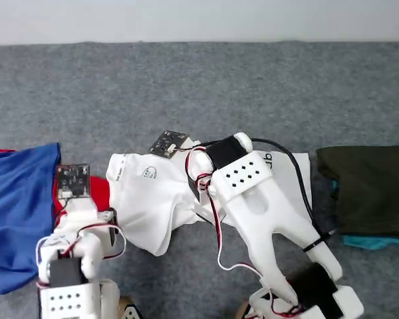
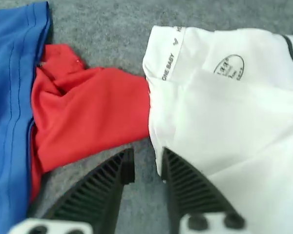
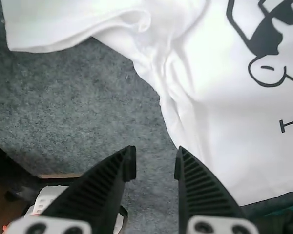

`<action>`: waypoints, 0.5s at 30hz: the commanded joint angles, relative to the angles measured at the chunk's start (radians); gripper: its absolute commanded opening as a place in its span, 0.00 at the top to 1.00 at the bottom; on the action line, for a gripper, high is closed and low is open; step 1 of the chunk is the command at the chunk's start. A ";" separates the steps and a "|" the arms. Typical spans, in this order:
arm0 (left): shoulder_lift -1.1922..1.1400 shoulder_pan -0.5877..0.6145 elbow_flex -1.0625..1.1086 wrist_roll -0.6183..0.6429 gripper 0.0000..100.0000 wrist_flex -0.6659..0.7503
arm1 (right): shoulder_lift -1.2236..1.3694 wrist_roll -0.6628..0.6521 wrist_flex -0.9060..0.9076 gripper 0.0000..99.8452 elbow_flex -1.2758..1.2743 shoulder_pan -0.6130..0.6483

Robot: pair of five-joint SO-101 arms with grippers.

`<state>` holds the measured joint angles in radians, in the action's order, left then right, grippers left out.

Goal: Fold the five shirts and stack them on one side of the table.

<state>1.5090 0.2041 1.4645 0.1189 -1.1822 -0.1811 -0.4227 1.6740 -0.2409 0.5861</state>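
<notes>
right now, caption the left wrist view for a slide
Left tool open over the spot where the red shirt meets the white shirt, blue shirt touching the red.

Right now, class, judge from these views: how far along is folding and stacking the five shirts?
Done: a dark shirt lies folded on a teal shirt at one side of the table. In hand: the white shirt, partly folded in the middle, with the left fingers and right fingers open at its edges, gripping nothing. Left: the red shirt and blue shirt, both unfolded.
</notes>
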 commanded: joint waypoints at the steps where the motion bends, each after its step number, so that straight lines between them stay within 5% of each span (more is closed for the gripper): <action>1: 0.157 0.080 0.074 0.020 0.99 0.055 | -0.048 0.006 -0.010 0.86 0.005 -0.038; 10: 0.292 0.318 0.205 0.028 0.98 0.000 | -0.047 0.006 -0.054 0.86 0.006 -0.039; 15: 0.310 0.431 0.219 0.140 0.98 -0.011 | -0.045 0.005 -0.124 0.86 0.005 0.024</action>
<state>1.8067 0.5754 1.6870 0.2079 -1.1822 -0.1811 -0.4227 1.5881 -0.2409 0.5677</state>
